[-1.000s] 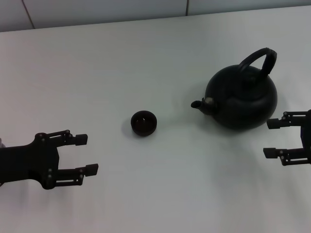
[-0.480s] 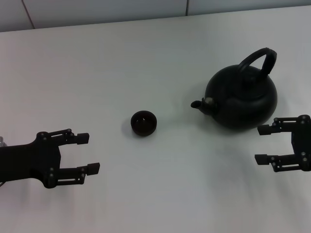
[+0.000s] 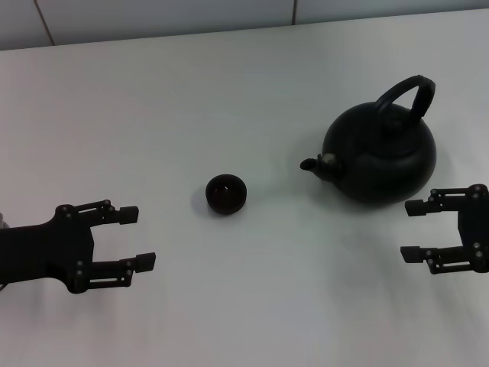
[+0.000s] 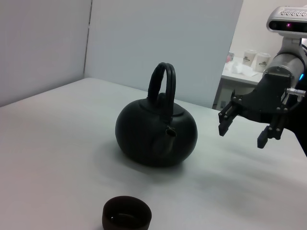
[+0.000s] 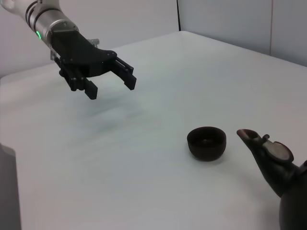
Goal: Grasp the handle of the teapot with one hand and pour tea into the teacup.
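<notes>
The left gripper [image 3: 131,238] hangs spread, the teacup [image 3: 226,193] ahead of it to its right looking dark inside, contents unclear, then the lidded teapot [image 3: 380,157] just beyond the spread right gripper [image 3: 412,230].

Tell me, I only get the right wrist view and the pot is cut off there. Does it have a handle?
Observer: Yes. The handle arches upright over the teapot, and nothing grips it.
Visitor: Where is the arm whose camera I'm watching?
Observer: Its right end effector hangs open beside the teapot, on the side away from the spout and not touching it. The left end effector, the one you see, is on the far side of the teacup from it.
</notes>
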